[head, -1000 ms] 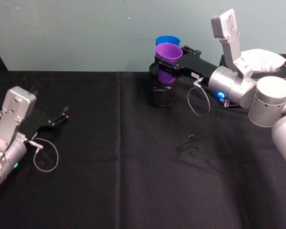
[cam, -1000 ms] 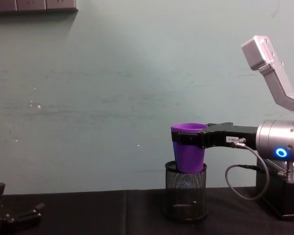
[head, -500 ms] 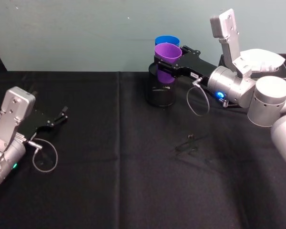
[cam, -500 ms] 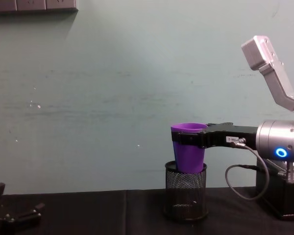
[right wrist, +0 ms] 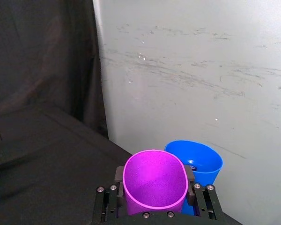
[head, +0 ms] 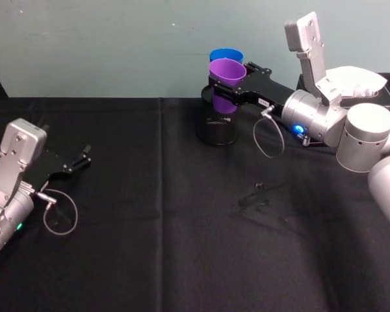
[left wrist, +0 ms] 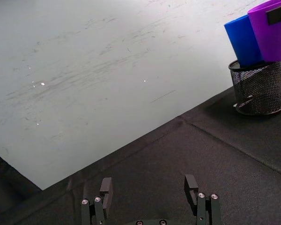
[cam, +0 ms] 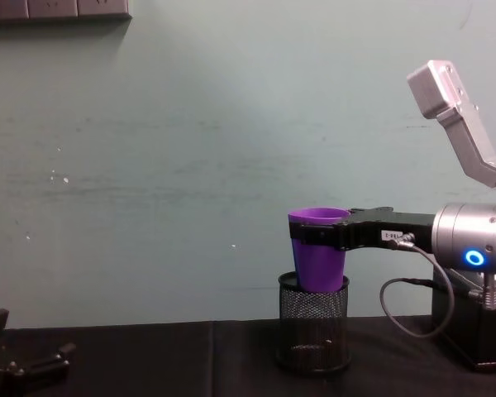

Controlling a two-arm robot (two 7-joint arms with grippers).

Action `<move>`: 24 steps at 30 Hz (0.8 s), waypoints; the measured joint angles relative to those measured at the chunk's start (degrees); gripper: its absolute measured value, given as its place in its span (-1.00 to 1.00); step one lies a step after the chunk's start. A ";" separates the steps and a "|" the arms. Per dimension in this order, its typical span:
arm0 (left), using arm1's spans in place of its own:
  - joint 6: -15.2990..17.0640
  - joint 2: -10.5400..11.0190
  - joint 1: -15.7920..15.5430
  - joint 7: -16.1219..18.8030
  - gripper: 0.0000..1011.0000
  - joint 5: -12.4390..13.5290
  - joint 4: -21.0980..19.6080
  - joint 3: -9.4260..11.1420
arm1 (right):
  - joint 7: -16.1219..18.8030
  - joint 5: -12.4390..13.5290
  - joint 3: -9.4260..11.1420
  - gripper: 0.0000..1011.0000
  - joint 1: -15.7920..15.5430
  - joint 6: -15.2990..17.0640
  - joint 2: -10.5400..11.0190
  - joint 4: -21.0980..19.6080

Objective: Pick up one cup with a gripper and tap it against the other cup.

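Observation:
The purple cup is held upright near its rim by my right gripper, which is shut on it. Its base hangs at the mouth of a black wire-mesh pen holder. The blue cup stands right behind the purple cup, at the holder's mouth. From the left wrist the blue cup appears pressed side by side with it, rising from the holder. My left gripper rests open and idle at the table's left.
A black cloth covers the table, with the pale wall close behind the cups. A black box with a white object on top stands at the back right. A small dark piece lies in front of the holder.

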 joint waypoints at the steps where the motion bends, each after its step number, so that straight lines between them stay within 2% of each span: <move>1: 0.00 0.00 0.00 0.00 0.99 0.00 0.00 0.00 | 0.01 0.00 0.00 0.44 0.00 0.00 0.00 0.00; 24: 0.00 0.00 0.00 0.00 0.99 0.00 0.00 0.00 | 0.00 0.00 0.00 0.44 0.00 0.00 0.00 0.00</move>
